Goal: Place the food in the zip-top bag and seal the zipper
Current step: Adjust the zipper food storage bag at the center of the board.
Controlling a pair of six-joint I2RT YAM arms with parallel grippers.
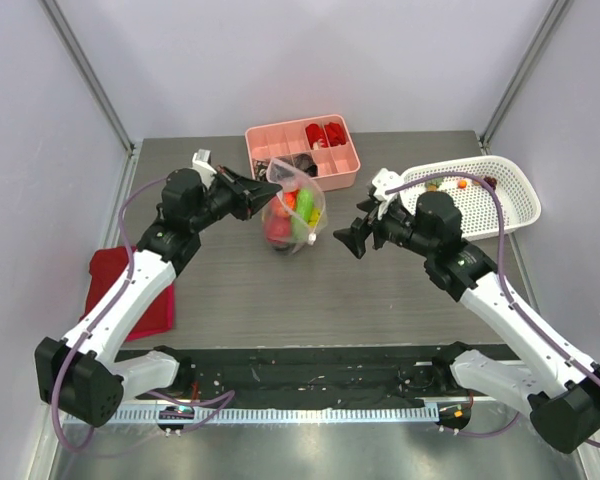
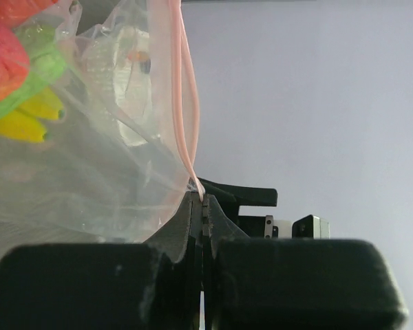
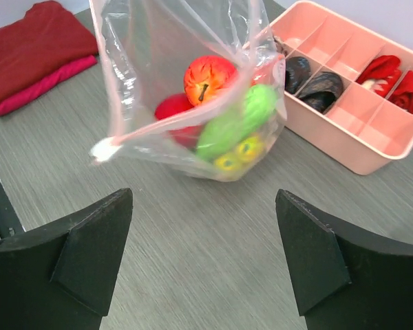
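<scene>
Upper centre of the top view: left gripper (image 1: pixel 270 196) has the bag (image 1: pixel 312 200) pinched, food (image 1: pixel 282 224) inside.
Top view, and the right gripper (image 1: pixel 352 238) sits just right of the bag, apart from it; pink tray (image 1: pixel 280 146) behind, basket (image 1: pixel 505 205) at upper right. Left wrist view: jaws pressed together on the zipper (image 2: pixel 184 89), which climbs to the frame's top, bag filling the left. Right wrist view: fingers spread wide at the bottom, bag at upper centre.

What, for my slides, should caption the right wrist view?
Open right gripper facing the zip-top bag, food inside, pink tray beside it.
</scene>
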